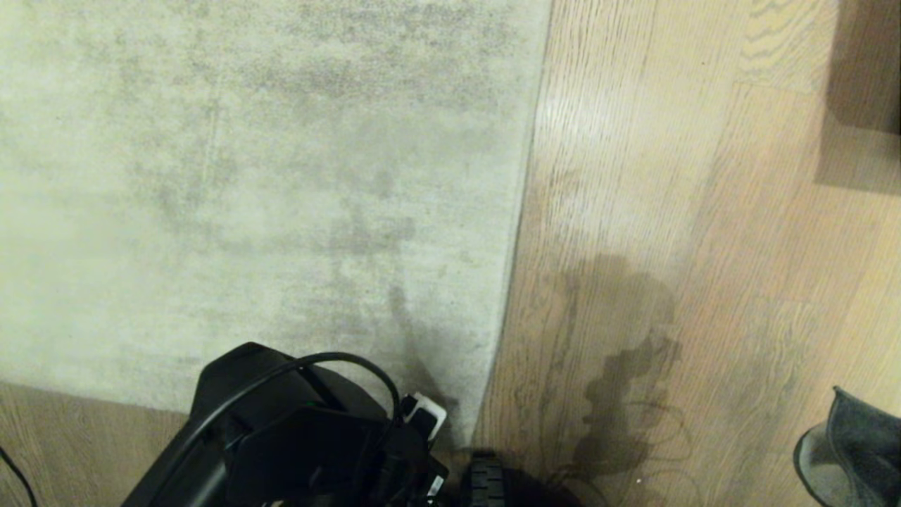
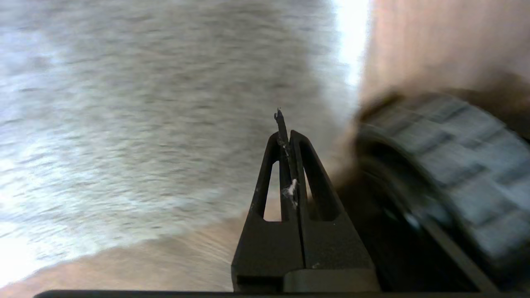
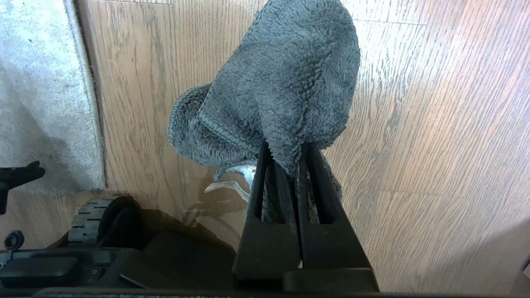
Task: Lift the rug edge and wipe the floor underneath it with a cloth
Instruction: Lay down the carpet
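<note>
Right gripper (image 3: 295, 155) clamping cloth (image 3: 281, 82) over floor (image 3: 434, 124), left gripper (image 2: 286, 134) closed near rug (image 2: 145, 124) corner

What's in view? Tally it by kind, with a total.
Rug: 1
Floor: 1
Cloth: 1, pinched in the shut right gripper
Grippers: 2, counting the left gripper, shut and empty over the rug's corner
Base wheel: 1
Total: 6
</note>
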